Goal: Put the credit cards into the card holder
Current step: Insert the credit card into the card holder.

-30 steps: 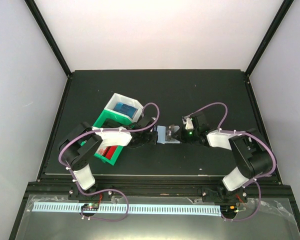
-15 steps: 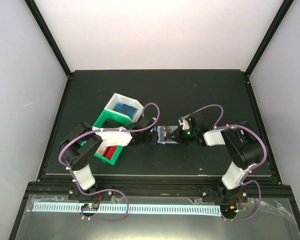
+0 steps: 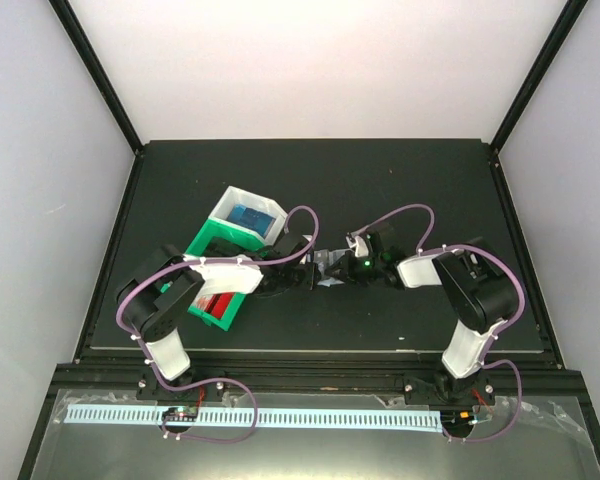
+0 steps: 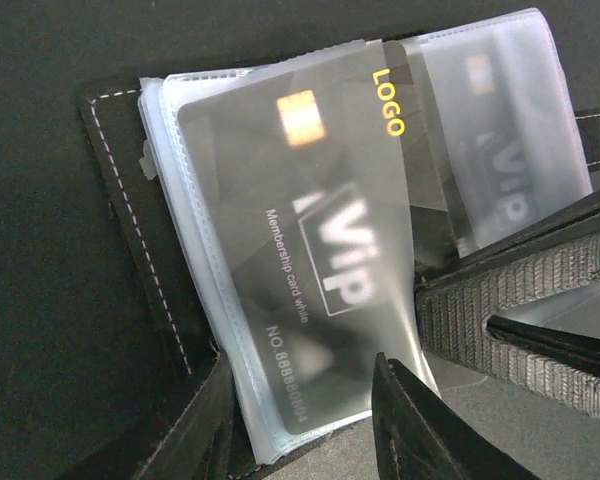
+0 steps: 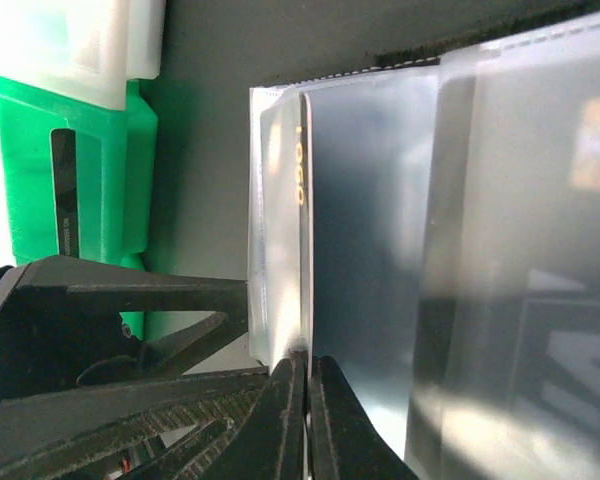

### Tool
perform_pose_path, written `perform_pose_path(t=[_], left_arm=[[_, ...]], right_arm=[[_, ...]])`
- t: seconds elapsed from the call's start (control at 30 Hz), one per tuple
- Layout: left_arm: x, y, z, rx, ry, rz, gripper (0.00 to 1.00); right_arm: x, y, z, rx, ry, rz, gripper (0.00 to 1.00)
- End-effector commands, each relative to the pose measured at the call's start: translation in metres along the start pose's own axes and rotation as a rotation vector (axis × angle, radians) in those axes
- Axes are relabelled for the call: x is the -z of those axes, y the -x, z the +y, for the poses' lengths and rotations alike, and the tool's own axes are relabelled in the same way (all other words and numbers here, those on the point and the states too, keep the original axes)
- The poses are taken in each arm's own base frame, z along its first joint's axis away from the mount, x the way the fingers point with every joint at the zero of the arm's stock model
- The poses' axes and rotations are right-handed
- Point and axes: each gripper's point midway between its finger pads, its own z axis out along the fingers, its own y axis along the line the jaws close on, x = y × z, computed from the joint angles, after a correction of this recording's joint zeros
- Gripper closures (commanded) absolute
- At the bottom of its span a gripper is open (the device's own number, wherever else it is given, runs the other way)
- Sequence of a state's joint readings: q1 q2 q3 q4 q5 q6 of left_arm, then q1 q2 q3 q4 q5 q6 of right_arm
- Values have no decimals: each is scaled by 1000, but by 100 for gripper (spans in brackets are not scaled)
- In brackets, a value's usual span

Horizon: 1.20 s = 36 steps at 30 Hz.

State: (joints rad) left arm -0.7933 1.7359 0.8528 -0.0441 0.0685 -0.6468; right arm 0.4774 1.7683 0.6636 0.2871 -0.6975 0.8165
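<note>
The black, white-stitched card holder [image 4: 120, 200] lies open, frosted sleeves showing. A dark VIP card [image 4: 320, 250] sits tilted at centre frame, a second card [image 4: 500, 170] sleeved upper right.

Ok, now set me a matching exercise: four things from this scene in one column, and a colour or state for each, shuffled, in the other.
Column one:
1. white tray
2. green tray
3. VIP membership card
4. right gripper

Column two:
a. black, with gold LOGO lettering
b. jaws closed
c. holds a blue item
d. holds a red item

Pairs: 1-c, 2-d, 3-a, 4-b
</note>
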Motion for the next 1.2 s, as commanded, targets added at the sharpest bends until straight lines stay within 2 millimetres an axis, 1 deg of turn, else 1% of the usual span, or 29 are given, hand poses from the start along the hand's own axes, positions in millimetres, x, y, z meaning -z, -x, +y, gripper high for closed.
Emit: perform_pose_path(t=[0.0,0.07,0.17,0.23,0.3,0.37,0.47,0.57,0.73,0.83,1.0,1.1,1.17], left_arm=[[1,-4,2,-5,-5,11,59],[3,-2,1,-19,1,17,57],[12,3,3,-20,12,1,51],[20,8,2,-17,0,-20,48],[28,14,0,-14,-10,-39,44],[36,20,-1,-10,-13,-60,41],[48,27,-2,-11,-21,-87,35],[51,30,0,-5,-23,-94,31],[41,30,0,26,-56,-67,31],[28,30,1,41,-57,-41,36],[8,26,4,47,-42,13,52],[3,25,4,40,-44,25,55],[0,23,5,32,-43,43,56]], right_arm=[[-5,-5,-10,15,-80,14,90],[2,0,-10,39,-119,-6,79],[18,8,-5,86,-180,-59,63],[30,13,-3,115,-229,-97,55],[41,20,-2,136,-278,-141,50],[51,24,2,158,-304,-176,48],[56,28,3,177,-340,-197,47],[50,29,4,194,-359,-190,46],[30,30,1,219,-393,-147,46],[17,31,2,237,-401,-120,46],[-1,30,3,251,-394,-77,49],[-8,29,5,259,-377,-58,50],[-13,28,7,257,-359,-44,51]])
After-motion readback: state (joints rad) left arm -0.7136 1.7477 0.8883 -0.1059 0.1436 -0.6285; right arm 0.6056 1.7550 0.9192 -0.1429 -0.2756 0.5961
